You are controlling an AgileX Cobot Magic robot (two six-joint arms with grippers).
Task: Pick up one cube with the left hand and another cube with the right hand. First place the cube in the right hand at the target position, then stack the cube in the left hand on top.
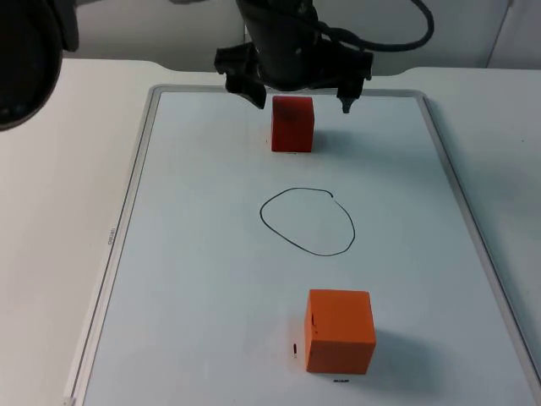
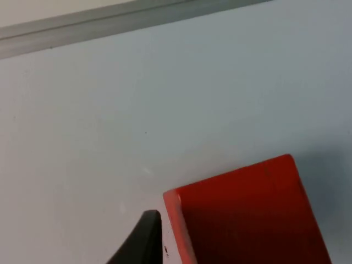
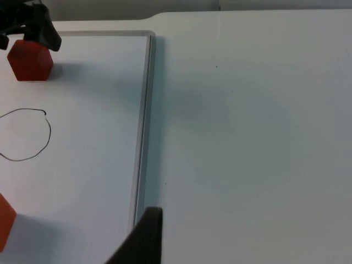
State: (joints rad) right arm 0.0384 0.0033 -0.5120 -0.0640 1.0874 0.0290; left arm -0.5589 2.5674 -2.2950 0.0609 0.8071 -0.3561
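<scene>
So the whole job sits on a whiteboard (image 1: 194,279) with a thin metal frame, lying flat on the white table (image 1: 59,169). There's lots of bare board around the hand-drawn black circle (image 1: 307,221) in the middle, and wide open table past the frame on both sides.

The red cube (image 1: 292,123) is up near the far edge of the board, just beyond the circle. The orange cube (image 1: 339,331) is at the near end, well apart from the circle and with free space all around it.

The left gripper (image 1: 297,95) hangs right over the red cube with its fingers spread wide, one on each side and neither one touching it as far as I can see. In the left wrist view, a black fingertip (image 2: 144,242) sits just beside the cube's edge.

The right gripper (image 3: 144,239) is waiting off to the side above the board's frame. It's open.
</scene>
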